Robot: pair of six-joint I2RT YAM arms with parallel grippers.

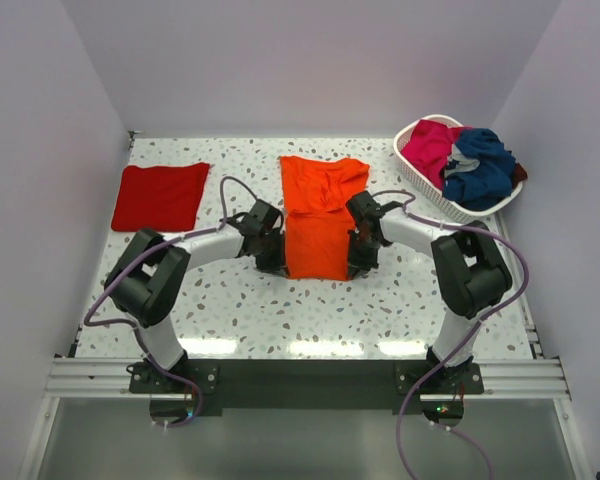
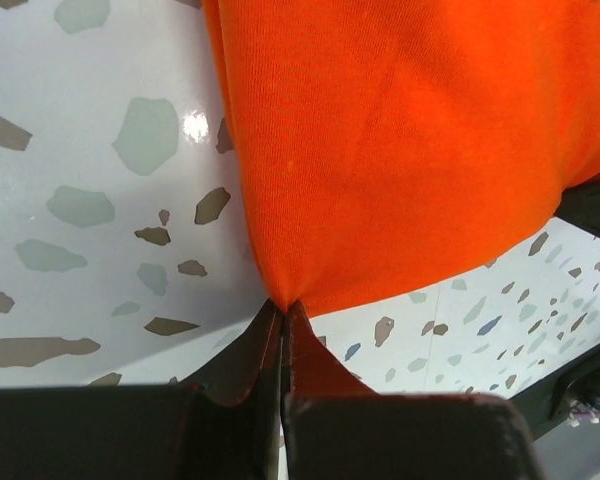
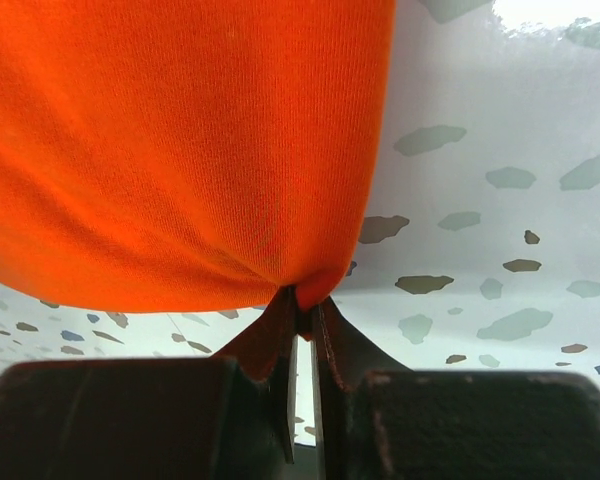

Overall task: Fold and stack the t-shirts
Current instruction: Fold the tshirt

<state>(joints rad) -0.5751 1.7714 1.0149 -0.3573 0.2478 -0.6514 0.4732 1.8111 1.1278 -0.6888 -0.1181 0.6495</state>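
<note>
At mid-table, my left gripper (image 2: 282, 306) and right gripper (image 3: 302, 298) clamp the orange t-shirt's (image 1: 318, 215) near corners; uneven pulling could slip one.

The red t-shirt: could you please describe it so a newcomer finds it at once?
On the speckled table, look to the far left corner. The red t-shirt lies there alone, folded into a flat rectangle. Unlike the orange t-shirt mid-table, it is darker and no arm touches it.
</note>
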